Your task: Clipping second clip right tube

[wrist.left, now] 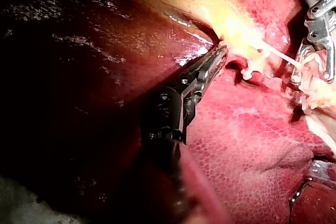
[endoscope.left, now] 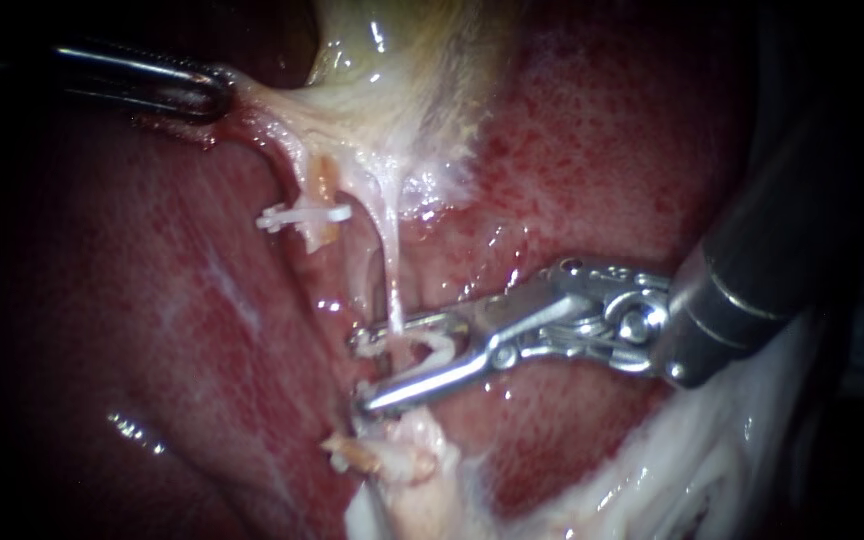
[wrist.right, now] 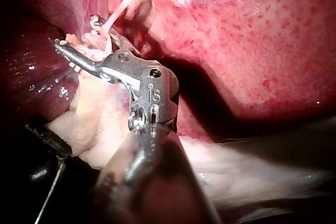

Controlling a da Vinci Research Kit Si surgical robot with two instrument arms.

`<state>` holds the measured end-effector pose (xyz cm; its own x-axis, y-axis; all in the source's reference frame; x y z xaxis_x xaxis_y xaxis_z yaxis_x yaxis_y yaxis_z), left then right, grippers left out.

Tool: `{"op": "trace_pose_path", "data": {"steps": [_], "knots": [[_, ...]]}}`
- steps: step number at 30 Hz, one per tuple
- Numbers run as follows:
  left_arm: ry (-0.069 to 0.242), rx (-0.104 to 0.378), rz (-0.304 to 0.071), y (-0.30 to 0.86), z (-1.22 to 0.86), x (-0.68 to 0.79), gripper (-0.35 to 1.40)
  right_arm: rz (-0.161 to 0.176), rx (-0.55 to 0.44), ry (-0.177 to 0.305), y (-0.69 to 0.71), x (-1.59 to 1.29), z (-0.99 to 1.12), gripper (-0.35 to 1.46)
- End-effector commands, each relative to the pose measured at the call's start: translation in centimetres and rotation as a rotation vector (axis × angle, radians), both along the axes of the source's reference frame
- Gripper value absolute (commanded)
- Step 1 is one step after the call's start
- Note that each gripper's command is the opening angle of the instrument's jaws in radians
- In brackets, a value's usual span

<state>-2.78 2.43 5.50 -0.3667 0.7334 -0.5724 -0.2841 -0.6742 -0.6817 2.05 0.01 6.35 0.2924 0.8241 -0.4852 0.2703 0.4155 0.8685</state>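
The left instrument (endoscope.left: 214, 92), a dark slender shaft ending in two small dark jaws, enters from the upper left of the endoscope view. Its jaws are closed on a stretched pale fold at the edge of the glossy yellow-cream gallbladder (endoscope.left: 392, 60); the left wrist view shows the same clamped hold (wrist.left: 218, 56). Two strands hang from the gallbladder over the mottled red liver (endoscope.left: 602, 150). The left tube (endoscope.left: 320, 190), a short tan-pink stalk, carries a white plastic clip (endoscope.left: 302, 215) set across it. Just beside it runs the right tube (endoscope.left: 389, 260), a thin whitish glistening thread that descends into the reach of the right instrument (endoscope.left: 362, 370), a bright metal tool with two long narrow jaws on a grey shaft coming in from the right. Those jaws stand apart, one on each side of the tube's lower end, with a gap showing. A white curved clip (endoscope.left: 437, 347) sits in the throat between them. In the right wrist view the spread jaws (wrist.right: 76, 31) straddle the same pale thread among frayed pinkish tissue.
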Motion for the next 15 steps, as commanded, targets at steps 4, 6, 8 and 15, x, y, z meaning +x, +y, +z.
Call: {"op": "trace_pose_path", "data": {"steps": [4, 6, 8, 15], "knots": [[0.0, 0.0, 0.0, 0.0, 0.0, 0.0, -0.35, 0.0, -0.003, 0.0, -0.01, 0.01, -0.03, 0.49], [0.0, 0.0, 0.0, 0.0, 0.0, 0.0, -0.35, 0.0, -0.003, 0.0, -0.01, -0.01, -0.01, 0.48], [0.0, 0.0, 0.0, 0.0, 0.0, 0.0, -0.35, 0.0, -0.003, 0.0, 0.0, -0.03, 0.0, 0.45], [0.0, 0.0, 0.0, 0.0, 0.0, 0.0, -0.35, -0.004, -0.003, 0.003, 0.02, -0.13, 0.05, 0.24]]}}
